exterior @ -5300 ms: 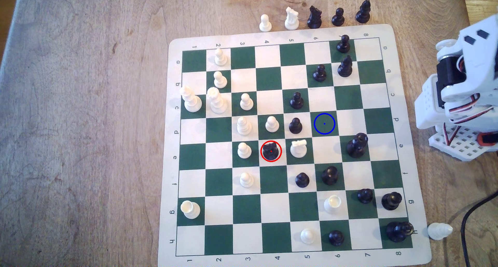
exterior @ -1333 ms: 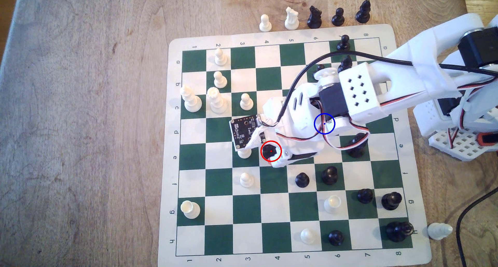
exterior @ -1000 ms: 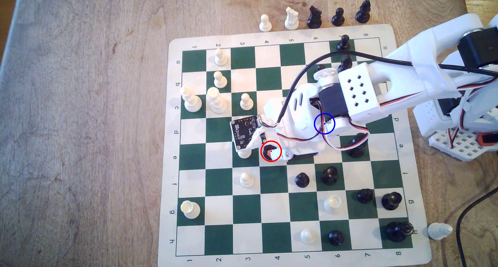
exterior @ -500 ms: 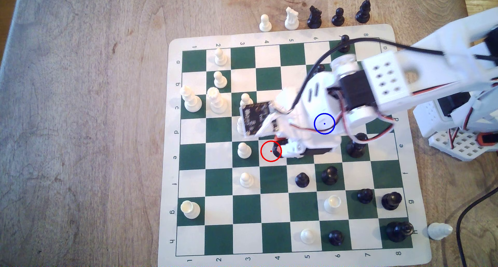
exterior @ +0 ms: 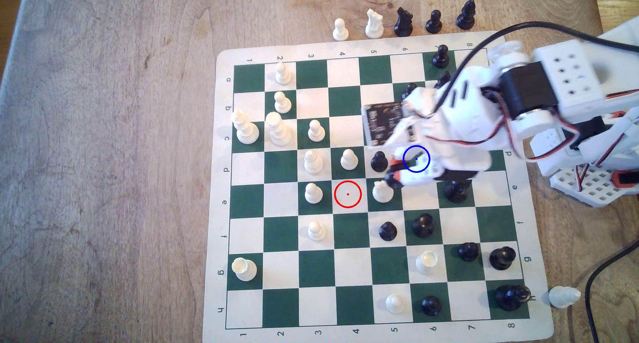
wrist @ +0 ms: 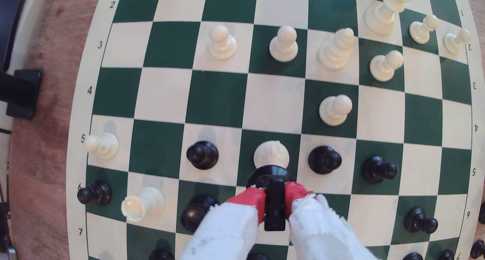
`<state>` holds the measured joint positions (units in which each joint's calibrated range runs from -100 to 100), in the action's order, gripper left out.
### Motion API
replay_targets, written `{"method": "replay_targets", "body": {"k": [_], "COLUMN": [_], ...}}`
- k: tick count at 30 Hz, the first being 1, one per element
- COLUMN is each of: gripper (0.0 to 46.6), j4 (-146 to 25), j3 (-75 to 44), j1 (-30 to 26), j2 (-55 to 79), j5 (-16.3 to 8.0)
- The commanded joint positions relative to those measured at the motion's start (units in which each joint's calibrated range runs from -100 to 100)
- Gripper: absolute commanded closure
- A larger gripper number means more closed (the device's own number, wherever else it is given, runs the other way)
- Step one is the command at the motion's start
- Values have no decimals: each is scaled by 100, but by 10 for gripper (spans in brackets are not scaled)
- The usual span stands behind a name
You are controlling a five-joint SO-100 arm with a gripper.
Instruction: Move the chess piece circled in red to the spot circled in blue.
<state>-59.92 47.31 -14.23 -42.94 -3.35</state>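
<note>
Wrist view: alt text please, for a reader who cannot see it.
The hand, red-tipped, grips the black knight above the board, with a white knight just beyond. Black pawns flank it; white pieces stand farther off.

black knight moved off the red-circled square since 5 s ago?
Yes. The black knight has left the red circle, now bare, and hangs clamped in the gripper toward the exterior view's right, near the blue circle.

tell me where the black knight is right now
The black knight is clamped between the gripper's red fingertips, lifted off the board; in the exterior view it hangs just right of the white knight, lower left of the blue-circled square.
</note>
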Motion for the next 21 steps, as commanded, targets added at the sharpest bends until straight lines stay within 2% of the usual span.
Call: {"method": "replay_targets", "body": {"k": [1, 12, 21], "gripper": [464, 464, 464], "j4": [-200, -257, 423], "j3": [192, 1398, 2041], "j1": [58, 465, 661], "j2": [-782, -1903, -1725], "j5": [-20, 68, 103]}}
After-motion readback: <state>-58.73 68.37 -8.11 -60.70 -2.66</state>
